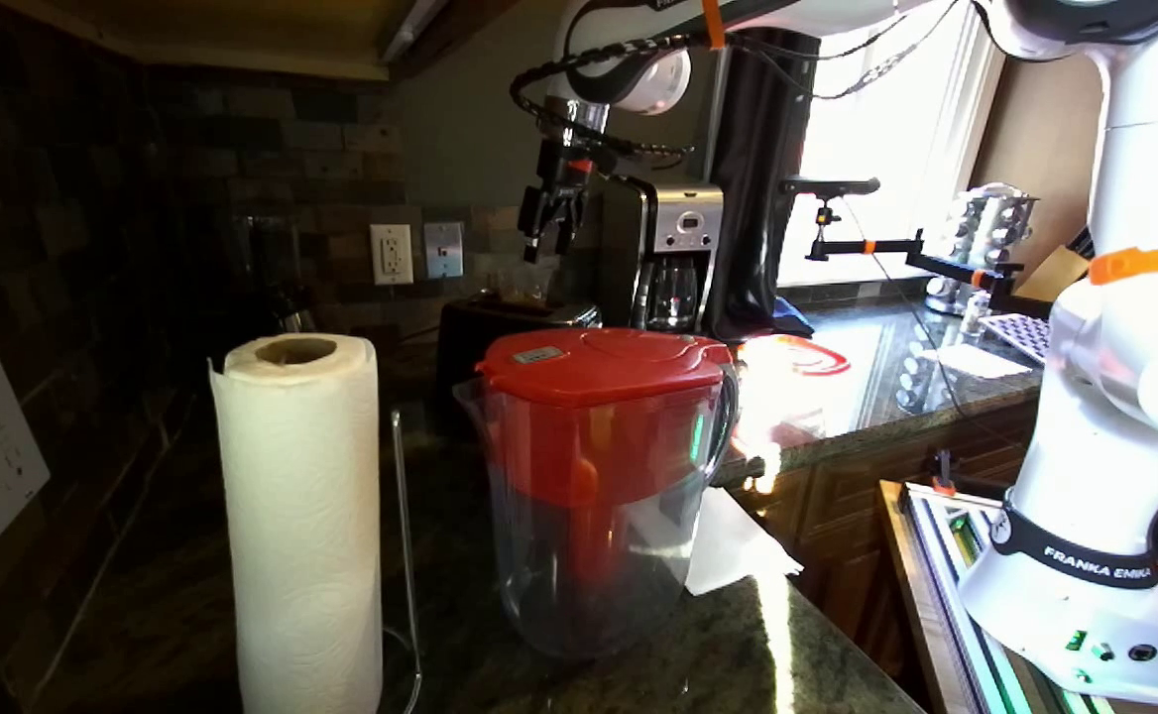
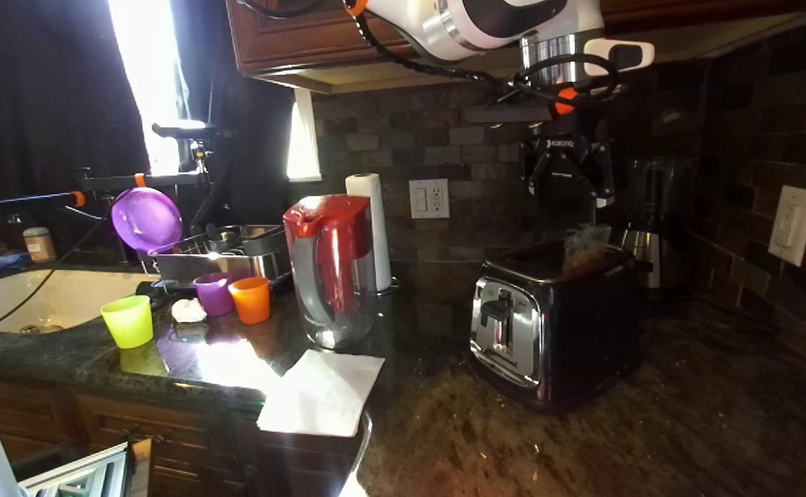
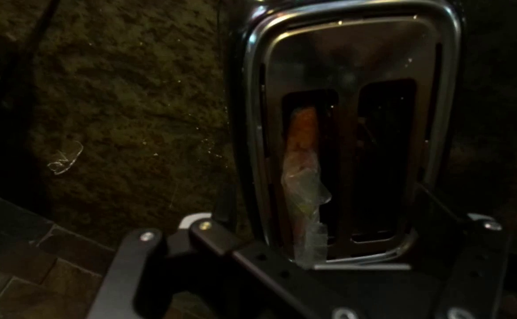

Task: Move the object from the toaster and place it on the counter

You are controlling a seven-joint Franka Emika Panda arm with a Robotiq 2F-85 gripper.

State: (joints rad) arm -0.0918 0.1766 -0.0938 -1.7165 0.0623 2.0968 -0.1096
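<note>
The toaster stands on the dark speckled counter point(image 2: 693, 421), its silver front panel point(image 2: 506, 331) facing out. In an exterior view the toaster point(image 1: 460, 332) is partly hidden behind the pitcher. In the wrist view its top point(image 3: 347, 53) shows two slots. An orange-brown object in clear plastic wrap point(image 3: 302, 177) stands in the left slot. Its wrapped end sticks up in an exterior view point(image 2: 586, 248). My gripper point(image 2: 568, 195) is open and empty above the toaster, fingers pointing down, apart from the object. It also hangs above the toaster in an exterior view point(image 1: 547, 243).
A red-lidded pitcher point(image 1: 599, 416) and a paper towel roll point(image 1: 306, 526) stand near the toaster. A coffee maker point(image 1: 683, 223) and a blender point(image 2: 655, 228) are close by. Cups point(image 2: 250, 301), a dish rack point(image 2: 210, 269) and a white napkin point(image 2: 323, 393) lie farther along.
</note>
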